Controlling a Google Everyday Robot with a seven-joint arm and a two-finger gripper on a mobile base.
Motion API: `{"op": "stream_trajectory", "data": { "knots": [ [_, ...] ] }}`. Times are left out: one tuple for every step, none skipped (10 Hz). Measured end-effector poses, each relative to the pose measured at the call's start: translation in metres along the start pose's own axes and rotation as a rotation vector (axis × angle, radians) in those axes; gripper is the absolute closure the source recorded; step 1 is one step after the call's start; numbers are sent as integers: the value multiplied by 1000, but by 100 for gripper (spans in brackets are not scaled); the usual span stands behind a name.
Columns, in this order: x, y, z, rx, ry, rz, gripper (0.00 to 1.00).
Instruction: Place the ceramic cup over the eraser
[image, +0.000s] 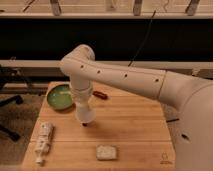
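My gripper (84, 111) hangs from the white arm over the left middle of the wooden table (135, 125). It is shut on the ceramic cup (85, 115), a plain white tapered cup held upright and well above the table. The eraser is almost wholly hidden behind the cup. Only a small dark sliver (85, 124) shows at the cup's lower edge. The cup does not touch the table.
A green bowl (60, 96) sits at the table's back left, just left of the arm. A reddish-brown oblong thing (100, 94) lies behind the arm. A white tube-like bottle (44, 141) lies at the front left. A pale grey pad (107, 152) lies at the front middle.
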Motion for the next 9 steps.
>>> {"op": "stream_trajectory", "data": {
  "knots": [
    [-1,-3,0,2,-1,-7,100],
    [-3,-8,-1,5,0,-15,100],
    [-4,-11,-2,9,3,-19,100],
    [-2,-13,-5,13,13,-20,100],
    [-1,-14,-8,18,20,-21,100],
    [0,-15,-9,21,24,-21,100],
    [3,-15,-10,25,32,-20,100],
    [7,-15,-11,29,39,-15,100],
    [10,-14,-11,31,43,-9,100]
  ]
}}
